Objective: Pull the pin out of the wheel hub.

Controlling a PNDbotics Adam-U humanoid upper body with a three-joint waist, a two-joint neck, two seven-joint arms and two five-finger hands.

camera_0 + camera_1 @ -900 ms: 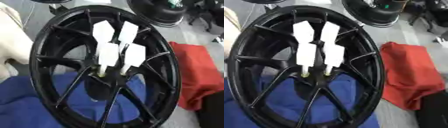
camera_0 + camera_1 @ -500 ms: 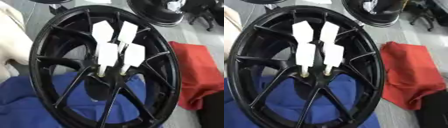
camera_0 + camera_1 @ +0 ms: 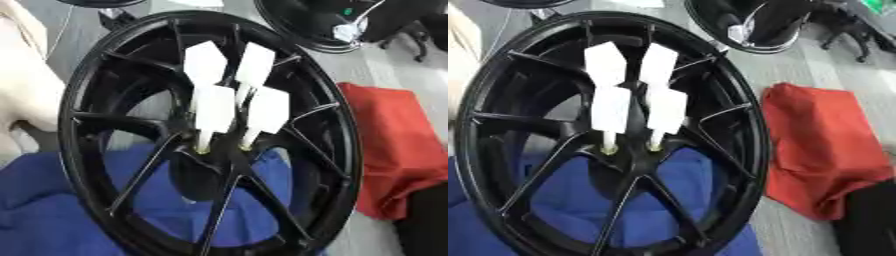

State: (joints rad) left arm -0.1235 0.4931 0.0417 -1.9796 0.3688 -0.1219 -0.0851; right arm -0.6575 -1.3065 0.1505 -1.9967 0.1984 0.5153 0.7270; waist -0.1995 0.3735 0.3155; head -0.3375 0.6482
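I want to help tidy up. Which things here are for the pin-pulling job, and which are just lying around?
For the job:
- big black spoked wheel
- four white flat-headed pins standing in its hub

Just lying about:
- blue cloth under the wheel
- crumpled red cloth to the right
- second black wheel at the back

One robot hand shows at the top right.

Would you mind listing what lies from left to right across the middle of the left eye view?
Cream-coloured cloth → left rim of the black wheel → white tagged pins standing in the hub → right rim of the wheel → red cloth. One robot hand shows at the top right.
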